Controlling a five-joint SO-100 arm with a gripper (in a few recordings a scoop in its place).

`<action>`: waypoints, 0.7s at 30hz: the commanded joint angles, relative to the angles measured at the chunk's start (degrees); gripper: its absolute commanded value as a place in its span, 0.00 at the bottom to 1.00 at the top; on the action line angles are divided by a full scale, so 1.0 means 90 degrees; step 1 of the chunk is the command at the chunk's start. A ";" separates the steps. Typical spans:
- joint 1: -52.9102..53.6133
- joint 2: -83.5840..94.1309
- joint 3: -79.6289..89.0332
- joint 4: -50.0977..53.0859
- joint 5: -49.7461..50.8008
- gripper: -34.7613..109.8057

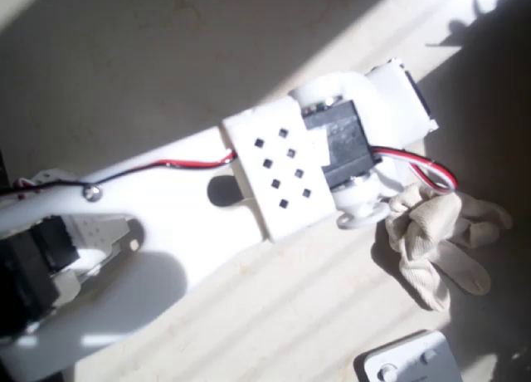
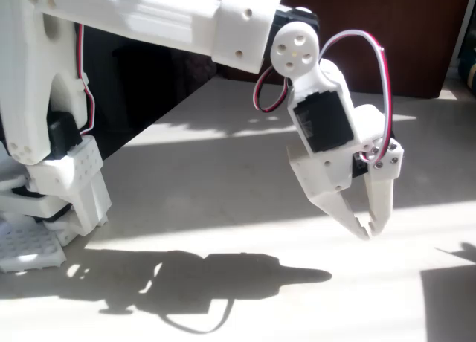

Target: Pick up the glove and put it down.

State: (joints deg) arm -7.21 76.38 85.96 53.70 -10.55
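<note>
- Glove (image 1: 436,241) lies crumpled near the table's (image 1: 166,66) right edge, overhead view.
- Gripper (image 2: 364,227) hangs above the table; I see fingertips together, holding nothing.

The arm (image 2: 149,15) is white printed plastic, rounded and curved, with black motors (image 2: 321,120) set into its joints. Red, white and black cables (image 2: 383,74) loop between the sections. One flat plate (image 1: 278,173) carries small square holes. The tool (image 2: 364,224) has two pointed white fingers (image 2: 338,204).
</note>
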 commanded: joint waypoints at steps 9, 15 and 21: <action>-0.0029 0.0146 -0.0195 -0.0029 0.0059 0.24; -0.0029 0.0508 -0.0225 -0.0029 -0.0020 0.24; -0.0029 0.1387 -0.0127 -0.0020 -0.0020 0.24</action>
State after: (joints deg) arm -7.21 81.83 85.96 53.61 -10.55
